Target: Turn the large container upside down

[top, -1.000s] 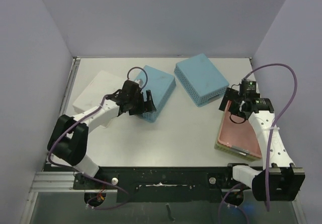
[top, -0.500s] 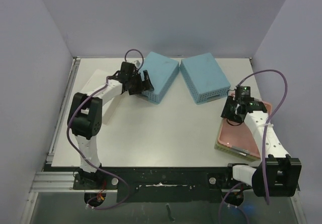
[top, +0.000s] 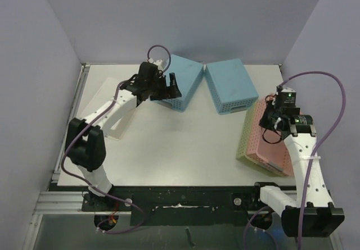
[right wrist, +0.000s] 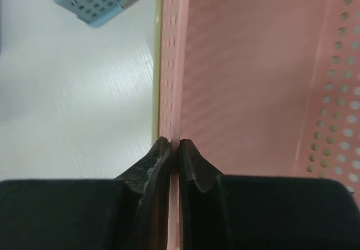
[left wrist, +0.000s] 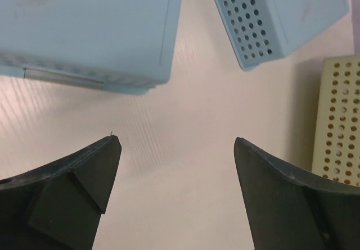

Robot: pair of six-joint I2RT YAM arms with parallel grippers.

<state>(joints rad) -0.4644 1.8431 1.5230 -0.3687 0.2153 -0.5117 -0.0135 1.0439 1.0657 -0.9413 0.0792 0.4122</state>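
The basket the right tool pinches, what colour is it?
Pink, that basket, with rows of little holes. The right wrist view shows it best.

The right end effector (right wrist: 174, 144) pinches a wall of the inner container (right wrist: 247, 64), which is nested in the outer container (top: 250, 143) on the table (top: 180, 149). Just ahead of the left end effector (left wrist: 174, 143) lies one bin (left wrist: 84, 25), with a second bin (left wrist: 281, 14) ahead to its right. A flat box (top: 107, 107) lies behind it.
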